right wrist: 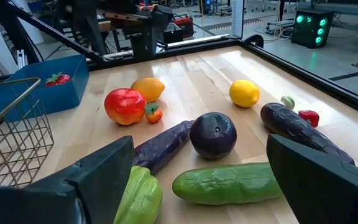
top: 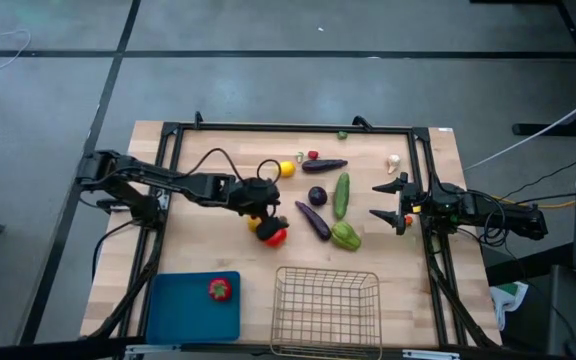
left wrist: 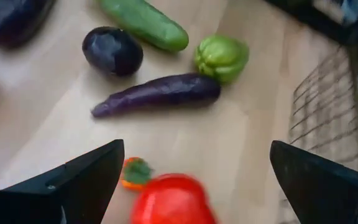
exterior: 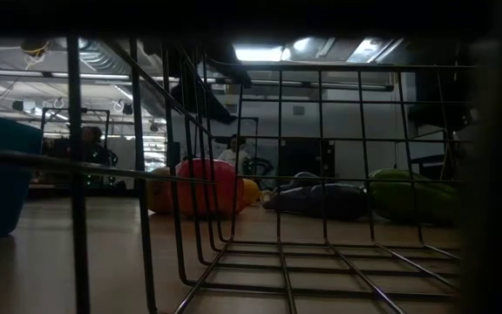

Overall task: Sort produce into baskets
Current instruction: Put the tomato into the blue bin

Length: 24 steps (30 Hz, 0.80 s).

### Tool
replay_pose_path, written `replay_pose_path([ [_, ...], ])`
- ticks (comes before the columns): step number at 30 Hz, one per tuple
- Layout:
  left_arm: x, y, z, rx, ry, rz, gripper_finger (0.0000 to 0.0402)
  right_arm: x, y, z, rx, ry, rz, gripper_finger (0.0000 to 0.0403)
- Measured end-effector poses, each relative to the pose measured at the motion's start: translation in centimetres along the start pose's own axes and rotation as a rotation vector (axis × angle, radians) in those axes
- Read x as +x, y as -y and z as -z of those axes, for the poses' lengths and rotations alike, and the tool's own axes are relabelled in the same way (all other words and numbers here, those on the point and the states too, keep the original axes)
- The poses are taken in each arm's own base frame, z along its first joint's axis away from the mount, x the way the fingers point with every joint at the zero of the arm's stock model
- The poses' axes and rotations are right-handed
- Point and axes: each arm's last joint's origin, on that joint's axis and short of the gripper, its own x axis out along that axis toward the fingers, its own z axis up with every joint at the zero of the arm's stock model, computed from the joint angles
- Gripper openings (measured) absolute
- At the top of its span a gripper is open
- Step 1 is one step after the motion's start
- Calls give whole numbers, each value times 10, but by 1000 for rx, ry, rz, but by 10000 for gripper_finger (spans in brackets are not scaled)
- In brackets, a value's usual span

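My left gripper (top: pixel 265 212) is open and hangs over a red fruit (left wrist: pixel 173 200) and an orange one (top: pixel 255 222) left of the table's middle. The red fruit lies between its fingers in the left wrist view, with a small orange piece with a green top (left wrist: pixel 135 172) beside it. My right gripper (top: pixel 381 200) is open and empty at the right, facing a cucumber (right wrist: pixel 229 183), a round purple eggplant (right wrist: pixel 213 135), a long eggplant (right wrist: pixel 163 146) and a green pepper (right wrist: pixel 138 196). The blue tray (top: pixel 173 320) holds one red piece (top: pixel 218 290). The wire basket (top: pixel 326 312) stands beside it.
A lemon (top: pixel 287 169), a small red piece (top: pixel 312 155), another eggplant (top: pixel 325 165), a garlic (top: pixel 394 162) and a small green piece (top: pixel 342 134) lie toward the far edge. A black frame (top: pixel 288 128) runs around the table. Bare wood lies between the produce and the baskets.
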Motion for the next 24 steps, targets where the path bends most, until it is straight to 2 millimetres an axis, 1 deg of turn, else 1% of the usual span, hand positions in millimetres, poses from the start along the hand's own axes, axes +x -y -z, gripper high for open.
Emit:
replay_pose_path([
  [5,7,-1,8,163,-66,-18,400,0,0,0,0,0,0,365],
  [12,19,0,20,282,-150,-31,400,0,0,0,0,-1,0,365],
  [24,40,3,40,306,-273,8,400,0,0,0,0,0,0,365],
])
